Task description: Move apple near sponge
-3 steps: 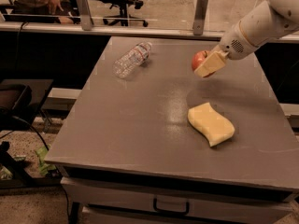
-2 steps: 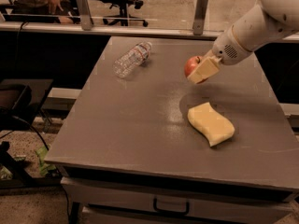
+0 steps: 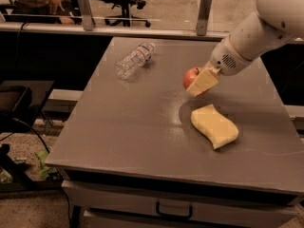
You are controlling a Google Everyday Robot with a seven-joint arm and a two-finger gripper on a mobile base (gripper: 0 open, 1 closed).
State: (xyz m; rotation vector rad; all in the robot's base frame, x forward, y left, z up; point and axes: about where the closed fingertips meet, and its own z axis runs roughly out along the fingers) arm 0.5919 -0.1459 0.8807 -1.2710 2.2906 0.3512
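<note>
The gripper (image 3: 198,84) has its jaws closed around the apple (image 3: 190,75) and holds it, apparently just off the table (image 3: 118,127), right of centre. The sponge (image 3: 214,126) lies flat close by, a little nearer the front edge. The carry looks almost complete. What is left is to lower the apple beside the sponge and let go. A bottle (image 3: 134,60) lies toward the far left corner.

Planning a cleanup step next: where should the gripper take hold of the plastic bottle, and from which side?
Probably grip the bottle across its mid-body from above, jaws spanning its width: it lies on its side, so the rounded flanks are the opposed faces. The gripper is busy, holding the apple near the sponge.
</note>
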